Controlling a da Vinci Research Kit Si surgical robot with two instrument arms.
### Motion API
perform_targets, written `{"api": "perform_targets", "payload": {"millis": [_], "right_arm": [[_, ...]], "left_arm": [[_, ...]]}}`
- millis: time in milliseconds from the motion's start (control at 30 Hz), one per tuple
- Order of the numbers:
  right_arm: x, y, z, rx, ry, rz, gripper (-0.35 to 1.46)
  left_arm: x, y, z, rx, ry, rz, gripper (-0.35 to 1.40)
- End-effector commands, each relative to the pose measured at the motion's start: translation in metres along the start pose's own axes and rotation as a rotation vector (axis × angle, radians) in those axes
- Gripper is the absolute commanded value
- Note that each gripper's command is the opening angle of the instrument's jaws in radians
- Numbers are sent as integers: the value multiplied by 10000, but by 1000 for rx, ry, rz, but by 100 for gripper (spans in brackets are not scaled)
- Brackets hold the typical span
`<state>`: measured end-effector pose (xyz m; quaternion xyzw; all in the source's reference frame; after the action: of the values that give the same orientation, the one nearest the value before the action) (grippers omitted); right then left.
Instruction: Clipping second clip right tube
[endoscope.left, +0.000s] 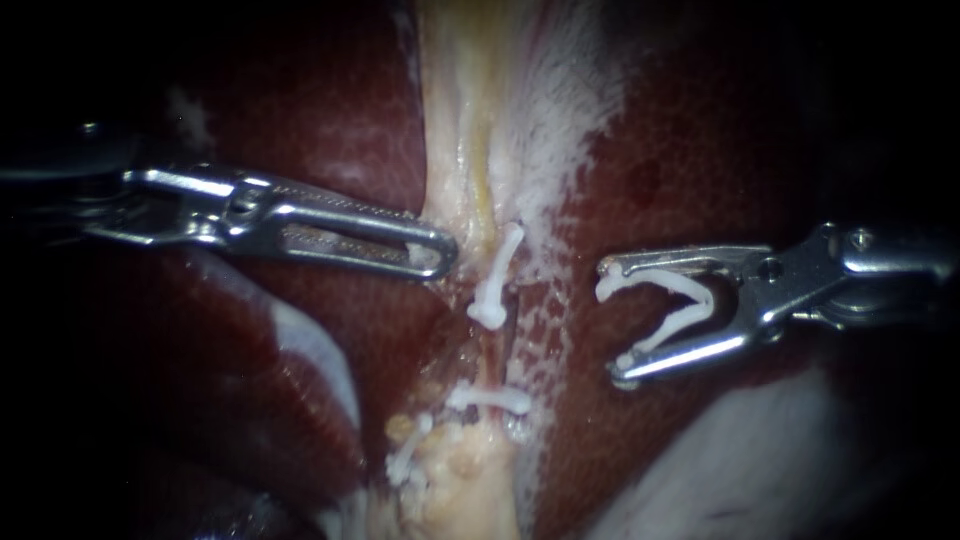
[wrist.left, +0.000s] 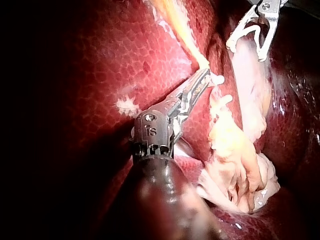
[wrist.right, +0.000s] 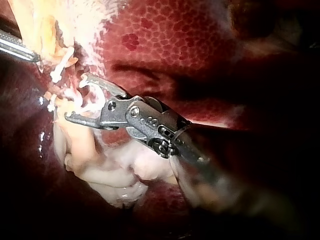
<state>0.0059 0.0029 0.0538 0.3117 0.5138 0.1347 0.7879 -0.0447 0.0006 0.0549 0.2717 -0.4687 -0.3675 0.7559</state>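
Now — right instrument (endoscope.left: 612, 322) holds clip (endoscope.left: 672, 280) | axis across tube (endoscope.left: 487, 355) | mouth toward it

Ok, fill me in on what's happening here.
The right instrument carries an open white clip between its jaws. It sits beside the pale strand, apart from it and not yet around it. The strand already carries one clip, low down. The left instrument has its tip at the strand's other side, over the liver.
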Motion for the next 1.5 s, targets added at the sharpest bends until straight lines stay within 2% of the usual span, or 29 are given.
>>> {"api": "perform_targets", "payload": {"millis": [33, 233, 400, 567, 700, 800, 1133, 1500], "right_arm": [[0, -1, 1, 1, 0, 0, 58], [-8, -3, 16, 3, -2, -3, 58], [-31, -7, 45, 30, -11, 29, 58], [-54, -3, 80, 54, -23, 42, 58], [-73, -1, 103, 72, -34, 56, 58], [-80, 1, 112, 90, -42, 65, 58], [-76, 6, 124, 88, -43, 64, 58], [-76, 7, 123, 88, -42, 64, 58]], "left_arm": [[0, 0, 0, 1, 1, 0, -35], [-6, -2, -8, 7, 2, -3, -35], [-25, -8, -28, 8, 2, -14, -35], [-42, -21, -48, 2, 2, -18, -35], [-48, -33, -57, 3, -8, -11, -35], [-49, -43, -59, 1, -8, -6, -35], [-51, -67, -62, 4, -14, 0, -35], [-54, -97, -70, 10, -18, 7, -35]]}}
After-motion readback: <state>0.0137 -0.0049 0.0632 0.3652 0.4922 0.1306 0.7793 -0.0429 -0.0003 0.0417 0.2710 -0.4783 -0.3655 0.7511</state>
